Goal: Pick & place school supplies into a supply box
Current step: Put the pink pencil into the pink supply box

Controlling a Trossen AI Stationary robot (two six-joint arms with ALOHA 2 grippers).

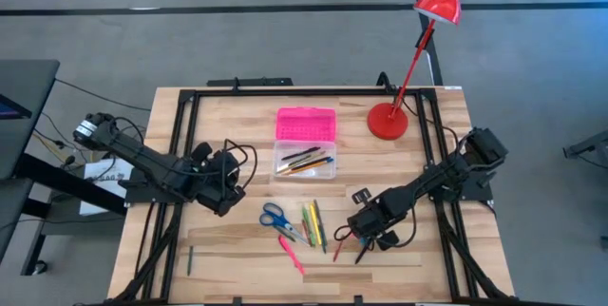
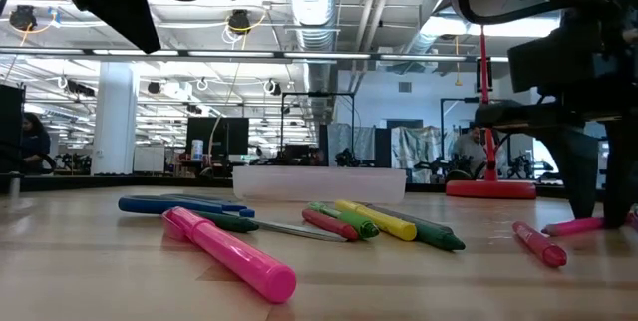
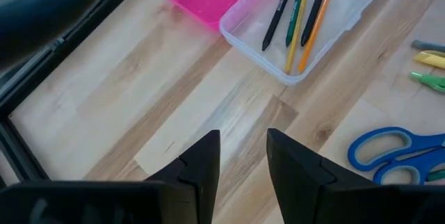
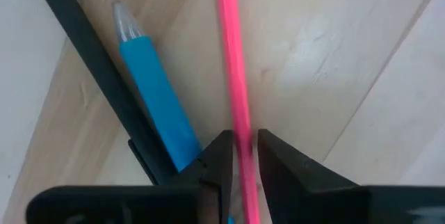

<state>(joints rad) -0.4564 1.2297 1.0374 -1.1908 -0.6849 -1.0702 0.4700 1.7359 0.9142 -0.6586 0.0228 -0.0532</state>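
We see the right gripper point(image 4: 241, 156) low over the smooth plank table point(image 1: 418, 277), right of the middle of its front half, its two dark fingers standing on either side of a thin pink pen point(image 4: 235, 78), which runs straight up between them; whether they press it we cannot tell. Just beside the pink pen lie a stubby blue marker point(image 4: 153, 102) with a clear cap tip and a slim black pen point(image 4: 90, 64), both slanted across the pale wood grain.

Toward the middle of the front edge we find the loose supplies: blue-handled scissors point(image 1: 275, 217) with looped grips, a fan of green and yellow markers point(image 1: 313, 222), and a fat pink highlighter point(image 1: 291, 253) of glossy plastic. A lone dark pencil point(image 1: 189, 259) lies near the front left corner.

The supply box point(image 1: 305, 164), a clear rectangular tray with rounded corners, sits at the table's middle toward the back edge, its frosted pink lid point(image 1: 306, 124) folded flat behind it. Inside we count a few black, green and orange pens point(image 3: 299, 15).

The left gripper point(image 3: 242, 161) hovers over bare wood at the table's left edge, fingers parted and holding nothing. A red desk lamp point(image 1: 388, 121) stands on its round base near the back right corner.
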